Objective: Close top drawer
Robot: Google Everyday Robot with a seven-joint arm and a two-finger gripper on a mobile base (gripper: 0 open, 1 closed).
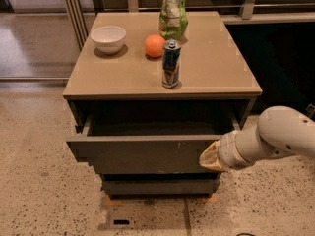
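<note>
Gripper (210, 156) presses at the right end of the top drawer (142, 154) front, clenched. The drawer stands well out under the tabletop (211, 68). It looks like the pushing step, and next it needs a straight, level shove inward.

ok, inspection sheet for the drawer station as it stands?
Surface: tan cabinet top, carrying four items.
Job's things: top drawer pulled out, inside dark, small pale scratches right of centre on its front.
Clutter: white bowl, orange, can and green bag, all on the top.
Grippers: hand at the drawer front's right end, seemingly against it.
Cables: nothing seen.
Surroundings: speckled floor.
</note>
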